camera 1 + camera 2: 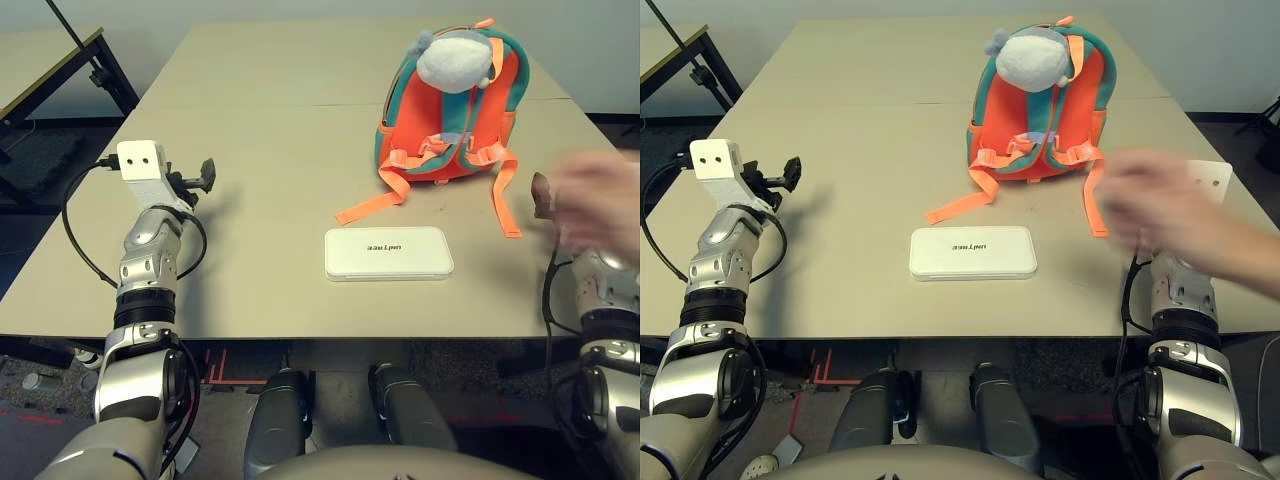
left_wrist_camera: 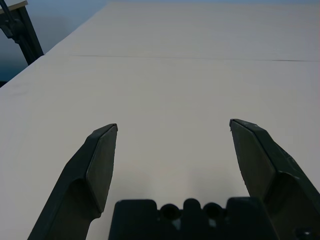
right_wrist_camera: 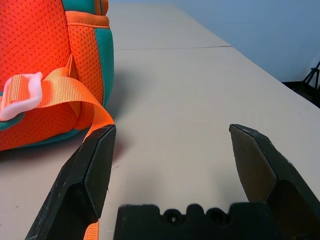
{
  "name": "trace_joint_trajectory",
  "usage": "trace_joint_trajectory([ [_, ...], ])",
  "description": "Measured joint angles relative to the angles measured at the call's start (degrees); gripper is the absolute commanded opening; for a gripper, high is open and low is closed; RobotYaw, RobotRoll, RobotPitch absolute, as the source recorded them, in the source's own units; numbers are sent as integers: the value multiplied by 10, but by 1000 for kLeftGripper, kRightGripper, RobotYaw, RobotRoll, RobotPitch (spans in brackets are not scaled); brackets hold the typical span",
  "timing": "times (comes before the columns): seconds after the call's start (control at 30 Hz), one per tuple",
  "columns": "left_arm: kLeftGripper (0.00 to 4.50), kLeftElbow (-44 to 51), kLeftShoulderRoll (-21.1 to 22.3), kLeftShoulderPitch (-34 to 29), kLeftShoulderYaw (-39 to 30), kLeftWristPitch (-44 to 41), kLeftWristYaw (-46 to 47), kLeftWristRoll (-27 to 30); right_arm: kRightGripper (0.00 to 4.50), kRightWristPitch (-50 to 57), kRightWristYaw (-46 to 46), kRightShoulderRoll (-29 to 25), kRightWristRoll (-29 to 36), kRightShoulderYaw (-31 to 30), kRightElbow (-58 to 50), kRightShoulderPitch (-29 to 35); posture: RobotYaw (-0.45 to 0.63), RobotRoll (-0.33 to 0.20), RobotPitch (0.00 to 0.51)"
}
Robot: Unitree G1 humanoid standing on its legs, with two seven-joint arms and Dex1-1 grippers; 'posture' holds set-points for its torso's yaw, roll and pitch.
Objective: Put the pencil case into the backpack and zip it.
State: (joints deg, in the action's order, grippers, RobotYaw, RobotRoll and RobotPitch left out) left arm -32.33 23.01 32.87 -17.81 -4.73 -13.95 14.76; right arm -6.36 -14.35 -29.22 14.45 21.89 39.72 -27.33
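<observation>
— Where's the pencil case [image 1: 388,253]?

— Lower middle of the head view, flat on the table [image 1: 250,150], long axis running left to right across the frame, its dark lettering upside down to the robot.

— And the backpack [image 1: 450,110]?

— Upper right, standing upright, straps side facing the robot, plush toy [image 1: 455,60] at its top end, orange straps [image 1: 372,205] trailing toward the case without touching it.

— The grippers?

— Left gripper [image 2: 172,150] sits at centre left over bare tabletop, fingers spread wide, nothing between them. Right gripper [image 3: 170,155] is spread wide too, empty, one finger just beside a strap. A person's blurred hand [image 1: 600,205] covers it at the right edge.
</observation>
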Motion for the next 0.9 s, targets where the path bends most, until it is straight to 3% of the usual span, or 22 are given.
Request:
trace_joint_trajectory([
  [0.53, 4500, 0, -8, 7, 12, -32, -33, 11, 4479, 0, -6, 0, -1, -3, -17, 7, -187, 0, 93],
  [0.9, 4500, 81, -12, 47, 27, -218, -132, 90, 4479, 35, -39, -14, -5, -19, -96, 42, -205, 0, 103],
])
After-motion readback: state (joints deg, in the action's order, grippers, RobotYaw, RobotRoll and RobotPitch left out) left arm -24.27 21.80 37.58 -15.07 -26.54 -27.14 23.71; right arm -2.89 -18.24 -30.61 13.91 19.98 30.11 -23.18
